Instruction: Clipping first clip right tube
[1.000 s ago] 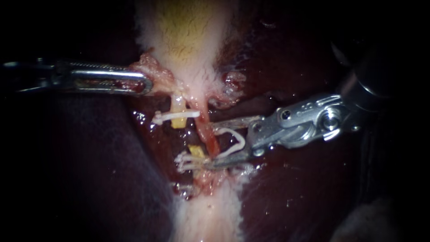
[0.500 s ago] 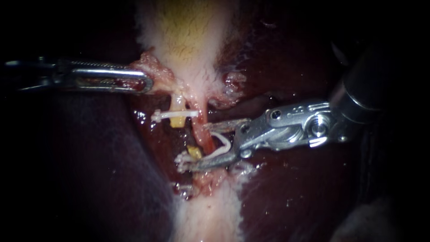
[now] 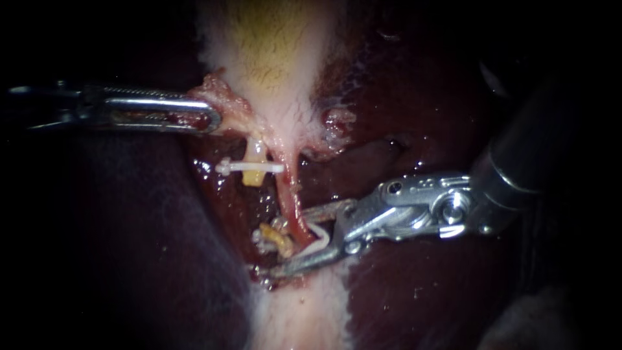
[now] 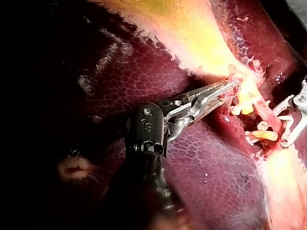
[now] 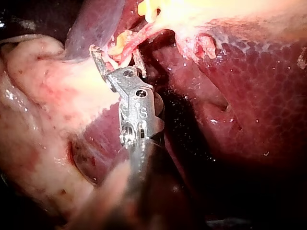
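Okay, silver right instrument (image 3: 289, 241) has dropped to lower centre, jaws holding a white plastic clip (image 3: 319, 241) astride the thin red tube (image 3: 287, 191), ready to squeeze; left instrument (image 3: 214, 120) jaws clamp pale gallbladder (image 3: 272, 97).

left tool (image 3: 214, 120) + right tool (image 3: 291, 241): 2 | tube (image 3: 288, 191): 2 | clip (image 3: 249, 167): at least 3 | liver (image 3: 414, 285): 1 | gallbladder (image 3: 272, 52): 1

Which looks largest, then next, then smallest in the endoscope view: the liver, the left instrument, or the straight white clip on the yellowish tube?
1. Liver, filling most of the view.
2. Left instrument.
3. Straight white clip, clearly the smallest.
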`<act>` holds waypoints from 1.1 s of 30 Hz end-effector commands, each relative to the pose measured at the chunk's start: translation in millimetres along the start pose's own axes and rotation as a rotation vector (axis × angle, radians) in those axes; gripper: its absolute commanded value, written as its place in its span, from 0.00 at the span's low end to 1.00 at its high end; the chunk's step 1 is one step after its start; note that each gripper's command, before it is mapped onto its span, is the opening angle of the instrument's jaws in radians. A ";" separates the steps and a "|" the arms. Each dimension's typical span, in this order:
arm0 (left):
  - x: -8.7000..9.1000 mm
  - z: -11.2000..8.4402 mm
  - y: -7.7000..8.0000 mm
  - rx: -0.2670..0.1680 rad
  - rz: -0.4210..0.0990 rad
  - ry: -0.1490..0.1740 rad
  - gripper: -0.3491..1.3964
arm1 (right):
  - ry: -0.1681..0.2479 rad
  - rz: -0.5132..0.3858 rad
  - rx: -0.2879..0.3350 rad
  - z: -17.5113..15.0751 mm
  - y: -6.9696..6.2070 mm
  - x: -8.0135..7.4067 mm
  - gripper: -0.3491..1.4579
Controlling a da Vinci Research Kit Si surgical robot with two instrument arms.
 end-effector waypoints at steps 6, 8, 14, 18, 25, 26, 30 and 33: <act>0.0 0.0 -0.4 0.006 0.000 0.002 0.00 | 0.024 0.016 0.018 0.2 -0.5 0.0 0.44; 0.0 0.0 -0.5 0.006 0.000 0.002 0.00 | 0.023 0.020 0.025 0.3 -0.7 0.0 0.44; 0.0 0.0 -0.9 0.008 0.000 0.003 0.00 | 0.004 0.023 0.054 1.2 -1.2 -1.2 0.44; 0.0 -0.1 -1.3 0.008 0.000 0.003 0.00 | -0.008 0.028 0.070 1.7 -1.4 -2.2 0.44; 0.0 -0.1 -1.7 0.011 0.000 0.004 0.00 | -0.018 0.036 0.081 2.1 -1.6 -2.8 0.44; 0.0 -0.1 -1.7 0.011 0.000 0.004 0.00 | -0.018 0.036 0.082 2.1 -1.6 -2.9 0.44; 0.0 -0.1 -1.8 0.011 0.000 0.004 0.00 | -0.007 0.047 0.092 2.1 -1.6 -2.8 0.43; 0.0 -0.1 -2.0 0.011 0.000 0.004 0.00 | 0.007 0.053 0.104 2.0 -1.8 -2.5 0.43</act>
